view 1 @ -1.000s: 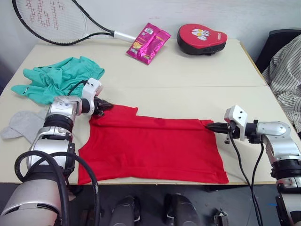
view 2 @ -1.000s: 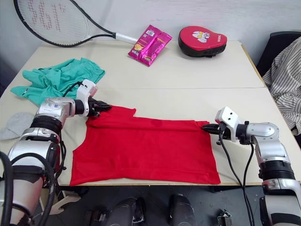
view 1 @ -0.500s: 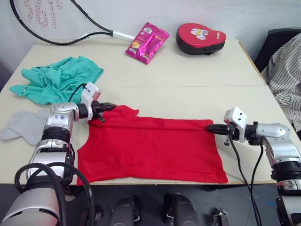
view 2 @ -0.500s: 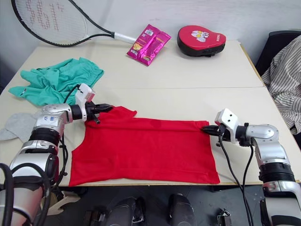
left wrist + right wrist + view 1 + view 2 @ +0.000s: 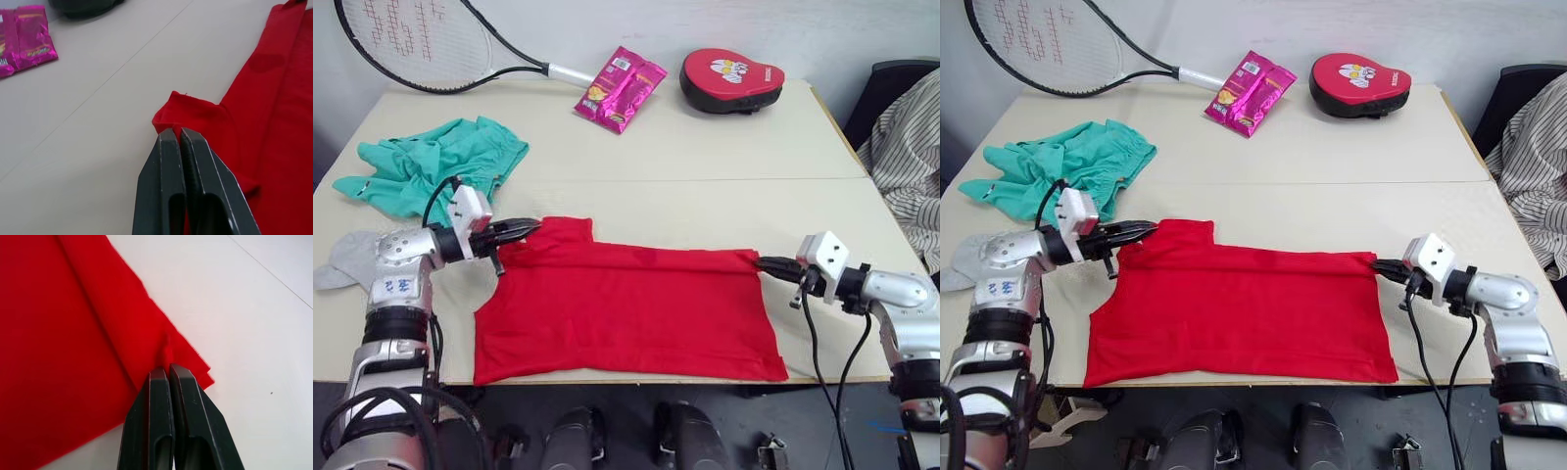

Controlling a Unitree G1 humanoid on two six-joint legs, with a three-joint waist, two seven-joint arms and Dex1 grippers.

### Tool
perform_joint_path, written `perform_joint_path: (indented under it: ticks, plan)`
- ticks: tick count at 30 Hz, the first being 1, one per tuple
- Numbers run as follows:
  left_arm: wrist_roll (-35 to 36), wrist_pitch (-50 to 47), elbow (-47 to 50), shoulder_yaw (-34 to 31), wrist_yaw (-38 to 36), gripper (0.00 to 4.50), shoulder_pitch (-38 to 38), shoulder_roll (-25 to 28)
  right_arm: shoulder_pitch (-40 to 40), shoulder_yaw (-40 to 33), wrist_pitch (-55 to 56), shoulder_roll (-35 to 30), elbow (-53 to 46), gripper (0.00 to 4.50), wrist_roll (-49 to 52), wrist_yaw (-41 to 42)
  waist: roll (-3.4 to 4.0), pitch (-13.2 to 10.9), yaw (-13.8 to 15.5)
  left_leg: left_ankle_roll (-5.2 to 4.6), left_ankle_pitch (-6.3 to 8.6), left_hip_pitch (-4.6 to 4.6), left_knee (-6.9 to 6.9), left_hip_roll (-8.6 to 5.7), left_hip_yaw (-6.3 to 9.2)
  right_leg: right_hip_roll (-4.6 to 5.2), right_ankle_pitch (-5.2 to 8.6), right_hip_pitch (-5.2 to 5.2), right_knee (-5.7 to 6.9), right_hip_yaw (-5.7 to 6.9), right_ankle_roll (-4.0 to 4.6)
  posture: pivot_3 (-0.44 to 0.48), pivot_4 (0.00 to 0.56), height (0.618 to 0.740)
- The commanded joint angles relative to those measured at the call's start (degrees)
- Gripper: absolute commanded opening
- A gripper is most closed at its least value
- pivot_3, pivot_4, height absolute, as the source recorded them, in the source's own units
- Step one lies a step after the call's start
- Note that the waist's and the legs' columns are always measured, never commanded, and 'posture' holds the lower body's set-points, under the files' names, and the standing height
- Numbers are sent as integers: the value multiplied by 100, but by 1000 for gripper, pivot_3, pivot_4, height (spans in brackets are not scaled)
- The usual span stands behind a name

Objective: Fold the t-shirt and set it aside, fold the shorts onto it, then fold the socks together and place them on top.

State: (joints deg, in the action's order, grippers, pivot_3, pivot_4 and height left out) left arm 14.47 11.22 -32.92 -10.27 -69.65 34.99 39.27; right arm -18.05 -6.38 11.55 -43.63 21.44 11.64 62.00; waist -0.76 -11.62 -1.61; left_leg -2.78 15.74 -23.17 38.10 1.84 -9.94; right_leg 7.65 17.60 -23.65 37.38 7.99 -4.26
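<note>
your left claw (image 5: 524,229) has slid outward off the t-shirt (image 5: 626,313), now clenched empty at its sleeve edge. right claw (image 5: 766,262) stays clenched, pinching the opposite corner. shirt lies flat on the bench (image 5: 705,166), folding barely begun.

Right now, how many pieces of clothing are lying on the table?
3 for sure: the red t-shirt spread along the near edge, the teal shorts bunched at far left, and a grey sock at the left edge. A second sock may be hidden behind the arm.
</note>
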Motion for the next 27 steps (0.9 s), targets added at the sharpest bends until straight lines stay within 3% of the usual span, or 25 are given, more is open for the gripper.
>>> perform_joint_path:
  ticks: [1,10,17,27]
  plan:
    - [189,460,826,-142,-153,34,-374,258,178,-191,811,1,-37,0,-185,-346,0,0,0,0,0,2,-1,-1,0,1,0,0,-3,0,0,0,150,740]
    - [-129,2329,1106,-7,-386,34,-1157,722,336,44,2029,38,506,0,-615,-742,1,0,-7,0,2,5,-5,0,-1,2,0,1,-8,-3,0,0,150,740]
    - [-388,3809,968,347,-469,34,-1353,947,196,193,2546,37,1012,0,-805,-914,1,0,-8,-3,4,7,-5,1,0,5,0,3,-9,-2,1,0,150,740]
    - [-491,5062,835,719,-309,34,-1733,1513,183,410,3452,-102,1439,0,-1067,-934,1,1,-23,-6,7,9,-8,4,-1,5,0,3,-11,-2,1,0,150,740]
